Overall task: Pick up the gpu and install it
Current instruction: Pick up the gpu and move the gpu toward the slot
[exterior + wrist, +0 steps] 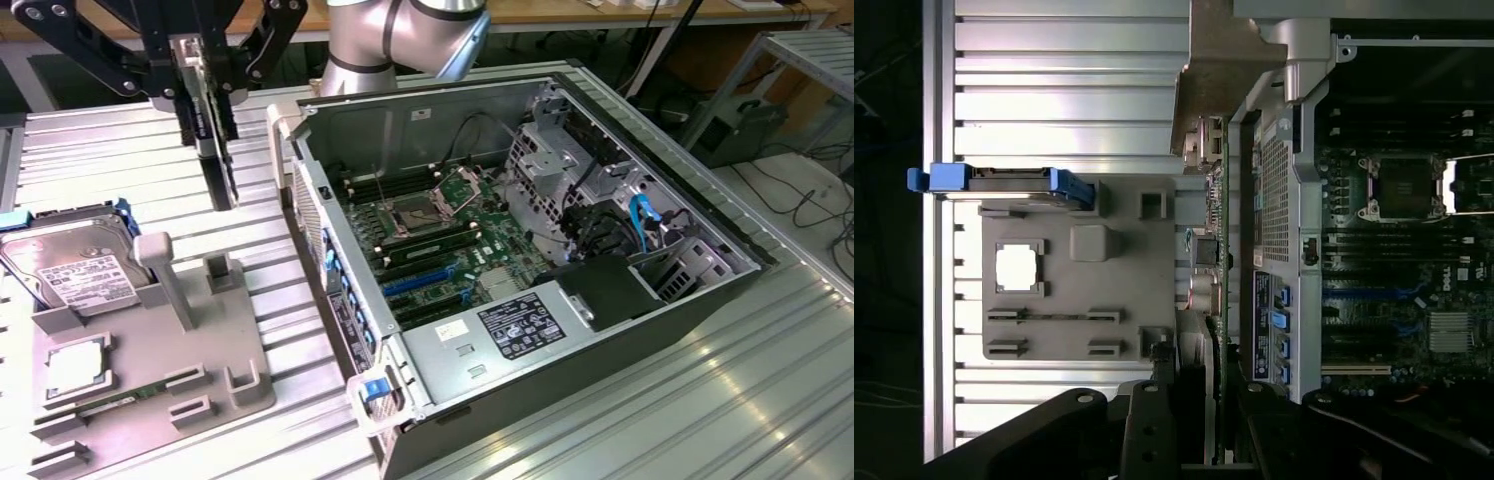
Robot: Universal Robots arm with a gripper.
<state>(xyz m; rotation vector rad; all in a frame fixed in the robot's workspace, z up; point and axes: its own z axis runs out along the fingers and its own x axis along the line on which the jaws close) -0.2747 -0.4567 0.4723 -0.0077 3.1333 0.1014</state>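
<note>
The gripper (203, 85) is clamped on the upper edge of the gpu (218, 150), which hangs clear of the table. In the exterior view it sits at ten o'clock from the open computer case (400, 130) and twelve o'clock from the grey parts fixture (200, 350). The card's long axis appears roughly horizontal, metal bracket at the far end. Judged light, stiff and fragile, it is best held by bare board edges, away from components and contacts.
</note>
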